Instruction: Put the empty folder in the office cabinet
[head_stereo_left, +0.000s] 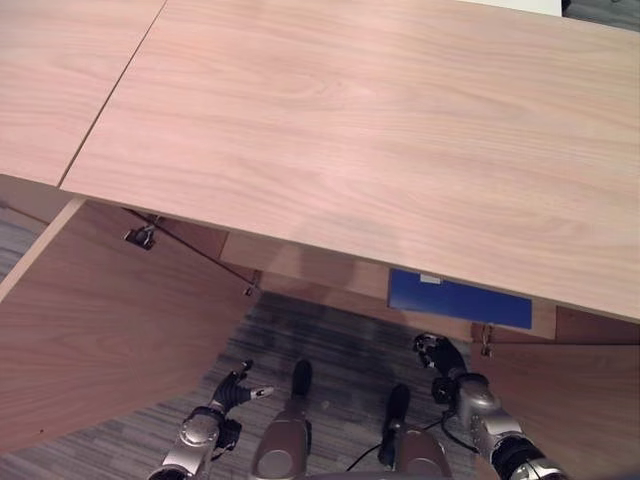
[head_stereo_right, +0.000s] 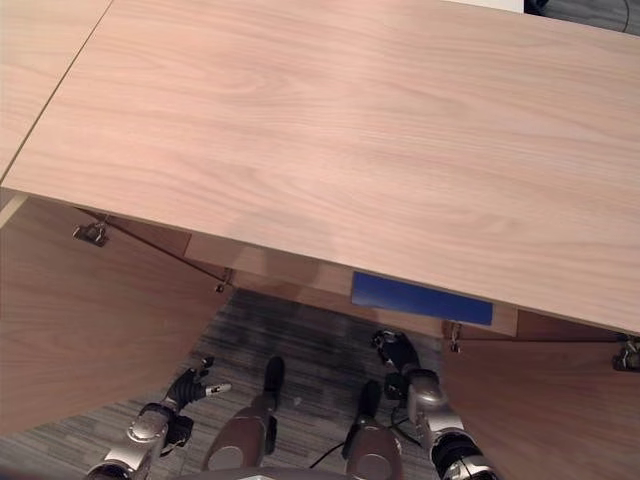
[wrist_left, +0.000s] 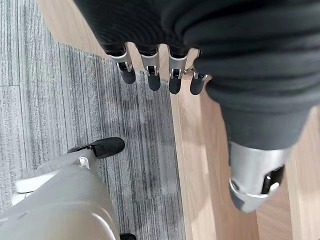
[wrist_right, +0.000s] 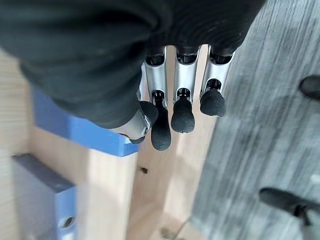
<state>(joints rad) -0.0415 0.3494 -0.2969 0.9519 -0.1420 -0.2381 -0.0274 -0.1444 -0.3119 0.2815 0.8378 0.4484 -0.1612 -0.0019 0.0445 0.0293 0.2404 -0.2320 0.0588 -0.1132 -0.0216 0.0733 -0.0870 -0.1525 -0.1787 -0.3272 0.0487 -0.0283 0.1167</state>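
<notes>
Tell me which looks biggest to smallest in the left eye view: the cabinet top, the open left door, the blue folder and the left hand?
1. Cabinet top
2. Open left door
3. Blue folder
4. Left hand, though it sits closer to the camera, so its true size is unsure.

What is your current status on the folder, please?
Left hand open and right hand nearly closed, both holding nothing. Blue folder lying inside the cabinet, doors open. Nothing in the way.

You see the counter (head_stereo_left: 380, 130) on top. The folder (head_stereo_left: 458, 298) sits in the cabinet (head_stereo_left: 300, 262) under it, w/ one open door (head_stereo_left: 110, 320) left & one door (head_stereo_left: 570, 390) right.
</notes>
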